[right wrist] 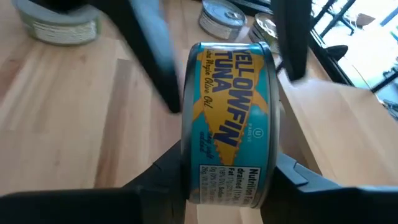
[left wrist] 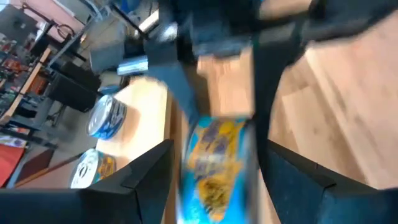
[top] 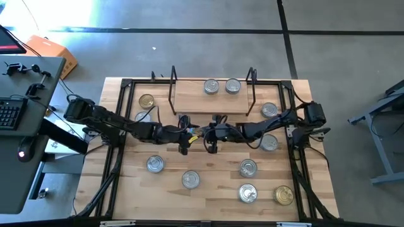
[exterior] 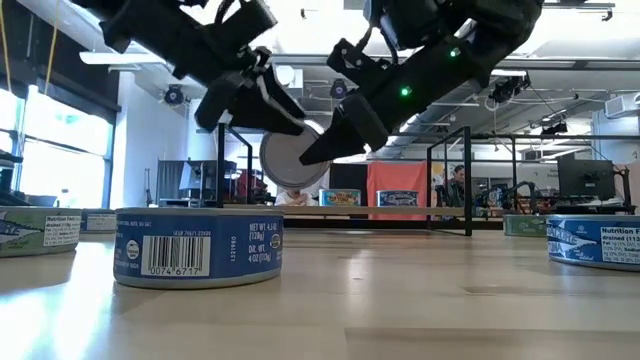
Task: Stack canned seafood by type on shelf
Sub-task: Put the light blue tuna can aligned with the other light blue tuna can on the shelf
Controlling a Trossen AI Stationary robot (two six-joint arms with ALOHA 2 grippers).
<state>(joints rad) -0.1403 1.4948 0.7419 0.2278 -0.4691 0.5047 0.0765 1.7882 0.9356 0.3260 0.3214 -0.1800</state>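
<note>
Mid-table handover, just in front of the shelf [top: 211,104]: R gripper [right wrist: 227,171] clamps a yellowfin tuna tin [right wrist: 231,121] held on edge, off the tabletop (lid facing sideways). L gripper [top: 184,140] sits right beside it, fingers [left wrist: 146,174] spread either side of the tin, not pinching. Two silver-lid tins [top: 221,86] lie on the shelf beyond both grippers.

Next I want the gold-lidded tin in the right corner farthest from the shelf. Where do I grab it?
Come straight down and pinch the gold-lidded tin across its curved side wall: it lies flat, lid up. Set the grip fore and aft, because a silver-lidded tin sits close on its left-arm side.
</note>
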